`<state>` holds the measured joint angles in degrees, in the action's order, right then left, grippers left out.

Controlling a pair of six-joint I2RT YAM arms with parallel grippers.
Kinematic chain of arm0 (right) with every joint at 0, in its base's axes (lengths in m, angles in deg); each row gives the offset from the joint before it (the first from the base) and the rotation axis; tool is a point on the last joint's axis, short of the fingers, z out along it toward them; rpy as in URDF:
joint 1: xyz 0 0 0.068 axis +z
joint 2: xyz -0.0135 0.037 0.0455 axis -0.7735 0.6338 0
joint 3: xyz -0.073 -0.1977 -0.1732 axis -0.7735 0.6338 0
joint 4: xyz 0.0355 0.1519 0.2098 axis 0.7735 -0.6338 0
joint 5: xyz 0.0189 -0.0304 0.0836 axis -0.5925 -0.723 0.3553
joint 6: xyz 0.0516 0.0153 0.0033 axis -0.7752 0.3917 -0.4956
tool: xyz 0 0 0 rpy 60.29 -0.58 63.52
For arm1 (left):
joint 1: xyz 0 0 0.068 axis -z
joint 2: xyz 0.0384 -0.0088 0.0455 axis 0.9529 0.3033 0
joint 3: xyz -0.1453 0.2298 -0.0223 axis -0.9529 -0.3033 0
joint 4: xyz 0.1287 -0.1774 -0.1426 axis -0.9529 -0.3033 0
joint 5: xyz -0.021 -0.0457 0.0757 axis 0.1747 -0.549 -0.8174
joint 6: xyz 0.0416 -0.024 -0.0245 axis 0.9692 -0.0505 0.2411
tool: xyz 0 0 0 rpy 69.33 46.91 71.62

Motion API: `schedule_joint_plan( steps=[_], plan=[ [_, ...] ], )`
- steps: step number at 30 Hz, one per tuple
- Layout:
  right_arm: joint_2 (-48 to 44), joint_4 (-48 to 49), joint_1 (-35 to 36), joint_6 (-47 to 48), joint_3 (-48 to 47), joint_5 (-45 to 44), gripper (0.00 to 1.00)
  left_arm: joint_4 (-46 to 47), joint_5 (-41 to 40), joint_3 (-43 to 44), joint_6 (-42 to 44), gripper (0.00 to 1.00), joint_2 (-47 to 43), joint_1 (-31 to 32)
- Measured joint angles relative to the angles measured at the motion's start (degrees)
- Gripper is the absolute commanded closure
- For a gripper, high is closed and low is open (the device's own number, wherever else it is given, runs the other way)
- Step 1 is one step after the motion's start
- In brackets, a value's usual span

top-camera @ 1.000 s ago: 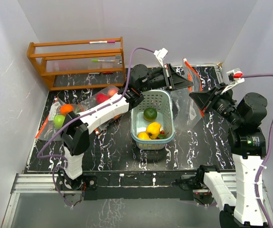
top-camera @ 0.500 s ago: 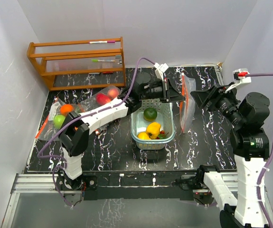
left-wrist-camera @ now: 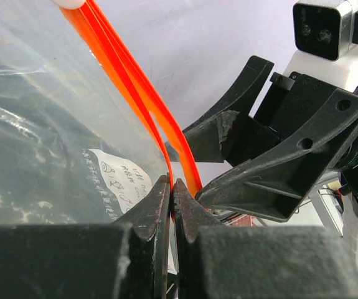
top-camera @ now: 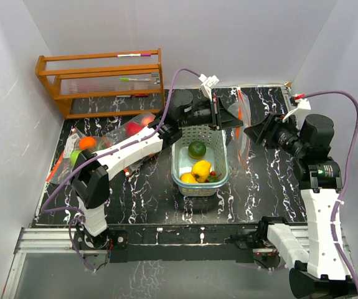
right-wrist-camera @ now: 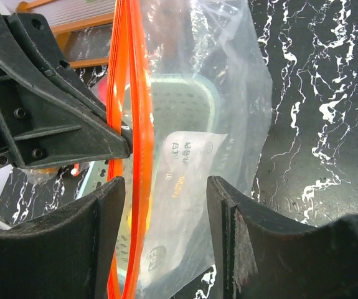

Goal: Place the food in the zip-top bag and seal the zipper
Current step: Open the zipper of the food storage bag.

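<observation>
Orange zipper strip [left-wrist-camera: 135,81] of the clear zip-top bag [right-wrist-camera: 228,93] is pinched in the left pincer [left-wrist-camera: 171,187]. The left arm stretches forward over the teal basket [top-camera: 177,171], holding the bag upright by the basket's far right corner. The right arm bends inward, and the right pincer [right-wrist-camera: 166,187] is spread either side of the bag's edge. The basket holds a green fruit [top-camera: 197,149], two yellow fruits [top-camera: 201,168] and a small red fruit [top-camera: 188,178]. Red fruits [top-camera: 134,128] lie in another bag [top-camera: 146,117] on the left of the desk [top-camera: 272,187].
</observation>
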<state>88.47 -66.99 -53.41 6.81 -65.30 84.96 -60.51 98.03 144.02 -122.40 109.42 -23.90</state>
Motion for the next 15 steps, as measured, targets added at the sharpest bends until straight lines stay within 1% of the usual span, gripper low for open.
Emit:
schedule_joint_plan(
  steps=[2,8,10,13,15],
  plan=[
    [-0.22,0.02,0.0,0.02,0.04,0.57,0.49,-0.17,0.0,0.13,0.0,1.0,0.0,0.0],
    [-0.61,0.17,0.0,0.2,2.49,0.17,0.64,-0.17,0.02,0.5,-0.11,1.0,0.0,0.0],
    [-0.57,0.13,0.0,0.24,3.69,-0.7,0.72,-0.11,0.09,0.63,-0.37,1.0,0.02,0.0],
    [-0.59,-0.52,0.0,0.35,4.15,-3.72,0.91,0.11,0.35,1.07,-0.76,1.0,0.22,0.0],
    [-0.81,-0.68,0.0,0.35,4.15,-6.91,0.92,0.07,0.81,1.29,-0.85,1.0,0.26,0.0]
  ],
)
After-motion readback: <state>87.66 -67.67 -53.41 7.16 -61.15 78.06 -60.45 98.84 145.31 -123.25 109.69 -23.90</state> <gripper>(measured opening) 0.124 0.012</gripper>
